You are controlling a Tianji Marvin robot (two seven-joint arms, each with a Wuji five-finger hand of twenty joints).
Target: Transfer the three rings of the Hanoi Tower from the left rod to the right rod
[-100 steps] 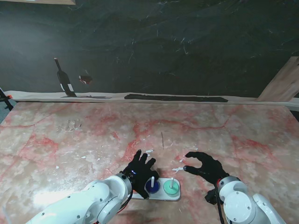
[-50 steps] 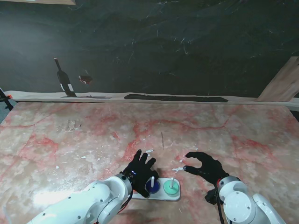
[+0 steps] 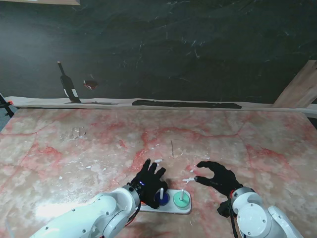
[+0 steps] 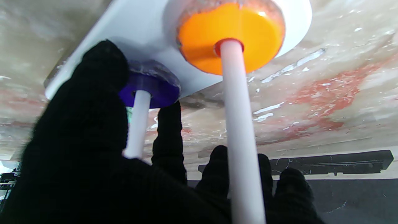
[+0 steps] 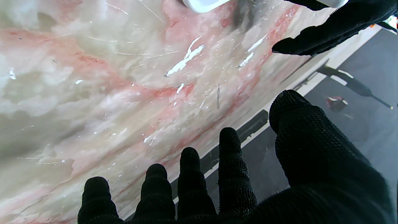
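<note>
The white base (image 3: 174, 208) lies close in front of me. A blue ring (image 3: 161, 198) sits on its middle rod and a green ring (image 3: 182, 200) on its right rod. My left hand (image 3: 148, 180) hovers over the left rod and hides it here. In the left wrist view an orange ring (image 4: 230, 37) rests at the foot of the left rod (image 4: 239, 130), which rises between my spread fingers (image 4: 169, 137); none of them touches the ring. The blue ring (image 4: 152, 88) shows beside my thumb. My right hand (image 3: 218, 177) floats open to the right of the base, holding nothing.
The marble table (image 3: 237, 144) stretches away from me. A dark strip (image 3: 185, 104) lies along its far edge, and a wooden board (image 3: 299, 89) leans at the far right. A corner of the base (image 5: 202, 4) shows in the right wrist view.
</note>
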